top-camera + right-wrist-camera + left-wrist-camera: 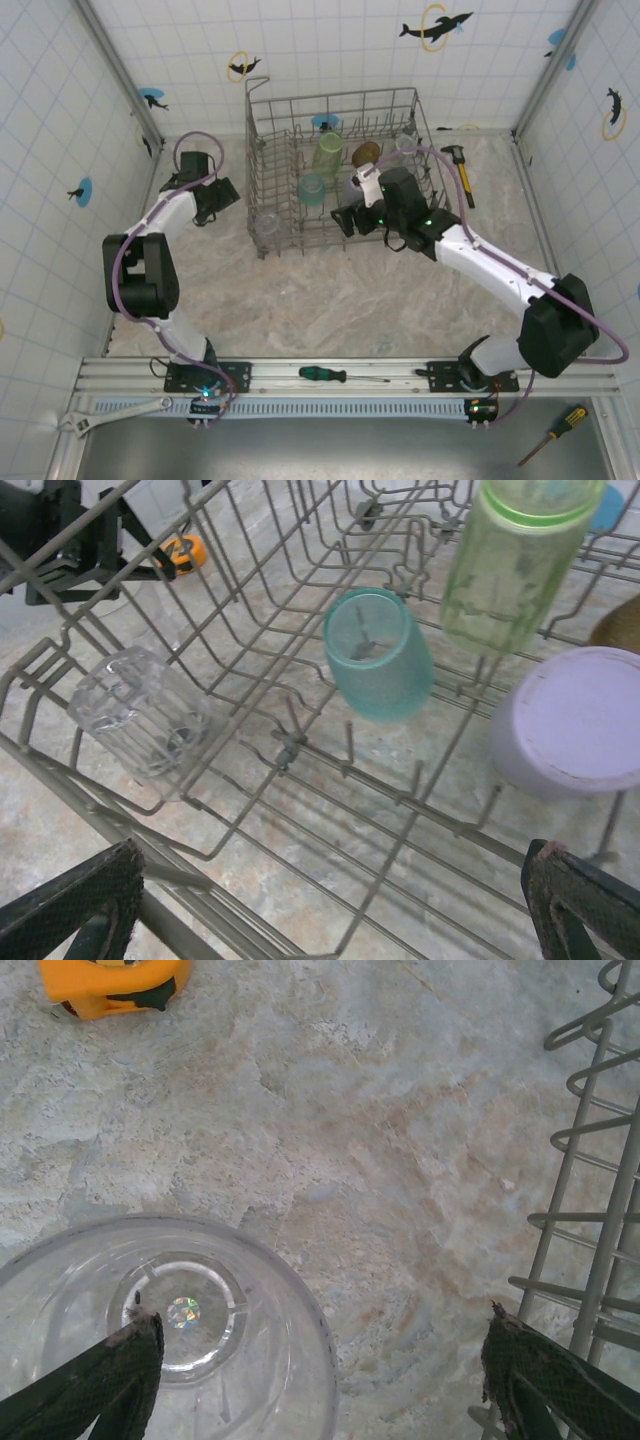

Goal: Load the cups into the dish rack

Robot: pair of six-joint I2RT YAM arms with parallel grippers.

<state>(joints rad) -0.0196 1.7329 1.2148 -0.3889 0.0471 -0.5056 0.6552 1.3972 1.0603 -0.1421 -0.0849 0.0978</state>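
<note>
Pickup step: left jaws spread wide, empty, partly over clear cup (250, 1300) upright on worktop (380, 1160) beside dish rack (262, 190). Right jaws released over rack. Next: lower, clench on cup wall, lift over rack side.

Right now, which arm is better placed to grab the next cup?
Left, I'd say. The left gripper is open at a clear cup on the table beside the rack; the right gripper is open over the rack, by cups already loaded.
</note>
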